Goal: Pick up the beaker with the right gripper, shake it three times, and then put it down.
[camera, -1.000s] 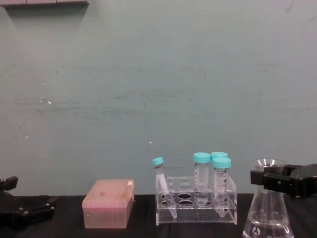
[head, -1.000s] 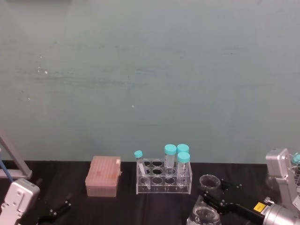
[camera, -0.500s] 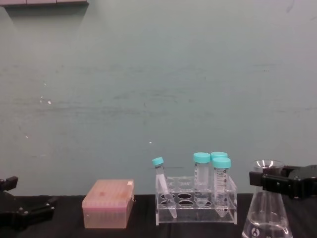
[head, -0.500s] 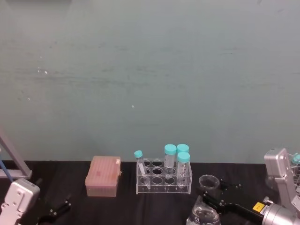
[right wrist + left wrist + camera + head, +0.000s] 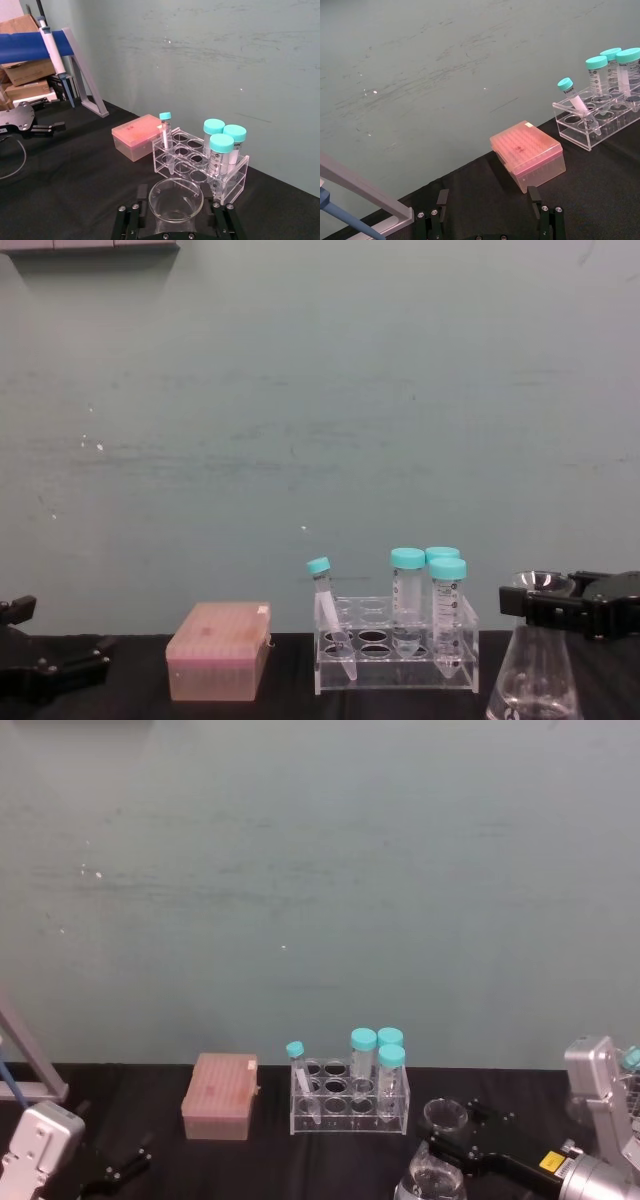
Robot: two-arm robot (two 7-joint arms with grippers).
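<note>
The beaker [image 5: 535,680] is a clear glass conical flask at the right front of the black table, to the right of the tube rack. Its flared rim [image 5: 446,1113] is seen from above in the head view, and the right wrist view looks down into the rim [image 5: 176,199]. My right gripper [image 5: 556,607] has opened a little around the beaker's neck just under the rim, with one black finger [image 5: 134,218] on each side. The flask's base runs below the chest view's edge. My left gripper [image 5: 489,212] is parked open at the front left, holding nothing.
A clear rack [image 5: 395,645] with several teal-capped tubes stands mid-table, just left of the beaker. A pink tip box [image 5: 218,650] sits further left. A pipette stand [image 5: 75,65] and cardboard boxes [image 5: 25,75] are at the far left. A green wall backs the table.
The beaker has sunk a little lower between the right gripper's fingers in the chest view. The left arm, rack and box have not moved.
</note>
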